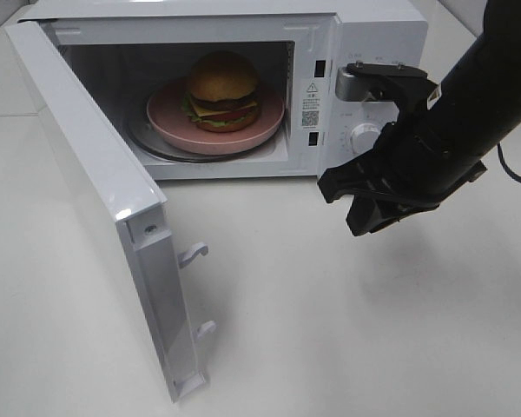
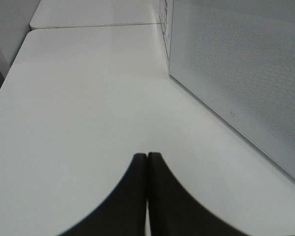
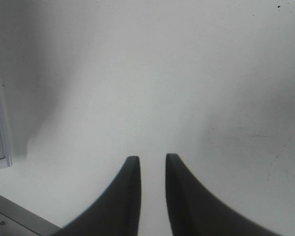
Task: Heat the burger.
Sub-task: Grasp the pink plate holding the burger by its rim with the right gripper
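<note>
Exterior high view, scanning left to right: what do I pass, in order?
Open microwave door → burger, sitting on the pink plate → right gripper, empty, held above the table. The knob is left out, since it overlaps the gripper.

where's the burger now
In the exterior high view the burger sits on the pink plate inside the open microwave, upper centre-left, with the right gripper outside to its right.
</note>
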Controlling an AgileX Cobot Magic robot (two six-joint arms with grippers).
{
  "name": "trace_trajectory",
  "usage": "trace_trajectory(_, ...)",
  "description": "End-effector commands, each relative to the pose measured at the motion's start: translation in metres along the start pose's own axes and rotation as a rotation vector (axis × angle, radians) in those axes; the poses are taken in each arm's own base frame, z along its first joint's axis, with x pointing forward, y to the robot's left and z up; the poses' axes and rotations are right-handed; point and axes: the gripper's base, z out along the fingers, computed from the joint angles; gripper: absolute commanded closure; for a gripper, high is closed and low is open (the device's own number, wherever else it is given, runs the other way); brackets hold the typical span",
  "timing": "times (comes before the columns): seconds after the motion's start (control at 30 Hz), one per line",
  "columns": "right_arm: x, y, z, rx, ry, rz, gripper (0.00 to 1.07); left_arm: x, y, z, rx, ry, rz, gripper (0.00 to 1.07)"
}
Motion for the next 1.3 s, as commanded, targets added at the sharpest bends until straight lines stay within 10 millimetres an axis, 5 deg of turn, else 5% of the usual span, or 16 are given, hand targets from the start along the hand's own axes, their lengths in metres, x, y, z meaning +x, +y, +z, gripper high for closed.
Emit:
trace_trajectory(0.03, -0.001, 0.000, -0.003, -0.004, -0.006, -0.009, 0.88, 0.001, 0.000, -0.002, 0.002, -0.034, 0.000, 1.06)
trace_trajectory(0.4, -0.006, 0.001, -0.003, -0.004, -0.055, -0.117, 0.79, 0.001, 0.000, -0.002, 0.002, -0.034, 0.000, 1.06)
trace_trajectory(0.5, -0.009, 0.003, -0.003, -0.018, -0.095, -0.165, 0.67, 0.001, 0.000, -0.002, 0.002, -0.034, 0.000, 1.06)
trace_trajectory(0.57, -0.013, 0.005, -0.003, -0.031, -0.145, -0.232, 0.50, 0.001, 0.000, -0.002, 0.002, -0.034, 0.000, 1.06)
trace_trajectory(0.7, -0.015, 0.006, 0.000, -0.042, -0.158, -0.292, 0.44, 0.001, 0.000, -0.002, 0.002, -0.034, 0.000, 1.06)
trace_trajectory(1.17, -0.028, 0.012, 0.021, -0.046, -0.190, -0.522, 0.43, 0.001, 0.000, -0.002, 0.002, -0.034, 0.000, 1.06)
trace_trajectory(1.3, -0.047, 0.038, 0.027, -0.049, -0.222, -0.694, 0.43, 0.001, 0.000, -0.002, 0.002, -0.034, 0.000, 1.06)
